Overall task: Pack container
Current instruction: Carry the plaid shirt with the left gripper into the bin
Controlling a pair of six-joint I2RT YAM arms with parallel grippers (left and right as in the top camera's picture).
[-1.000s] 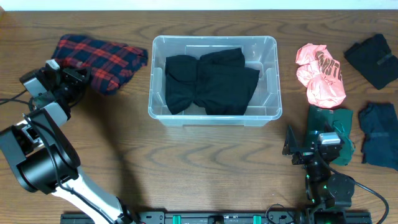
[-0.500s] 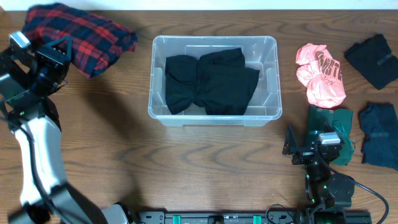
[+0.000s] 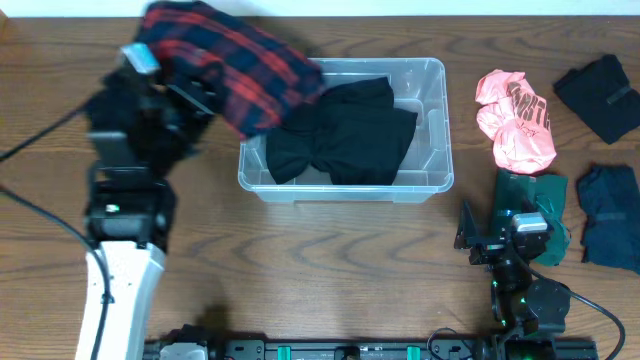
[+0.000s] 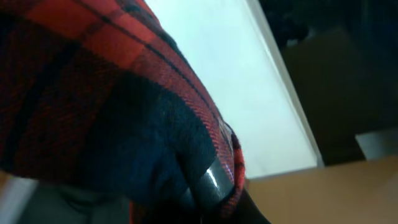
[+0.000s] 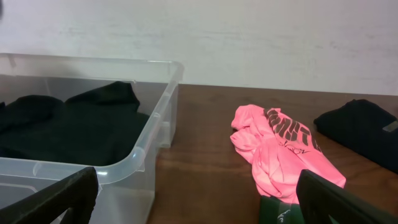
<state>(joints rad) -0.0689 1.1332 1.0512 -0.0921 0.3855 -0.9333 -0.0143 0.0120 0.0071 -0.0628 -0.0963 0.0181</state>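
Left claw (image 3: 200,88), pinching the plaid shirt (image 3: 240,55), should clear the container (image 3: 345,188) rim to its right, then release over the black clothes (image 3: 340,135).

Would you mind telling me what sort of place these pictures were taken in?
Probably a robot lab bench, not a home: a wooden table against a bare white wall, a clear container, sorted clothes like the pink shirt, and the left gripper holding a plaid shirt.
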